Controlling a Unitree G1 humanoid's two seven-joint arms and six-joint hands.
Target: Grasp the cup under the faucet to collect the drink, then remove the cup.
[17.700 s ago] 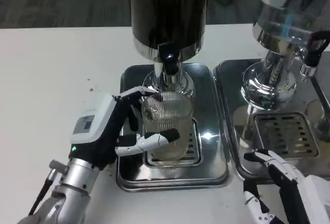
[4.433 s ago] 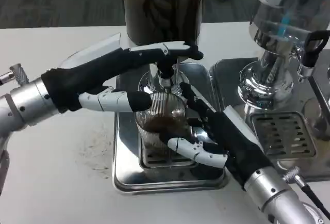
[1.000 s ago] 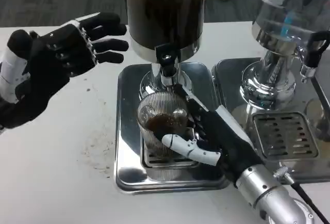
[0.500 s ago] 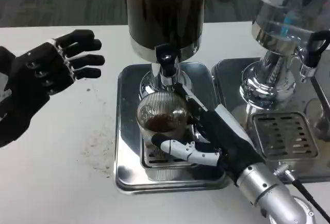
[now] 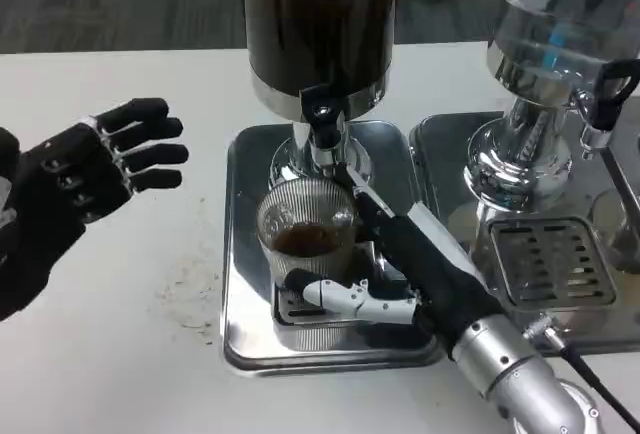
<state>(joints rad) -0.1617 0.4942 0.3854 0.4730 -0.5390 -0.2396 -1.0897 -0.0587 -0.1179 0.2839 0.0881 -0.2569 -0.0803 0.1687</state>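
Note:
A ribbed clear glass cup [image 5: 303, 236] with dark drink in its bottom is held tilted just above the drip grate [image 5: 300, 306] beneath the black faucet [image 5: 321, 119] of the dark drink dispenser [image 5: 320, 24]. My right hand [image 5: 400, 264] wraps the cup from the right, thumb across its lower front and fingers behind it. My left hand [image 5: 75, 179] hovers over the bare table at the far left, fingers spread, holding nothing.
The steel tray [image 5: 245, 344] under the dispenser sits mid-table. A second chrome dispenser [image 5: 545, 74] with its own tray and grate [image 5: 555, 259] stands right. Dark specks [image 5: 190, 284] mark the white table [image 5: 130, 354] left of the tray.
My left hand has drawn away from the dispenser, moving left and up. The cup has shifted slightly left and toward me, passing from my left hand to my right.

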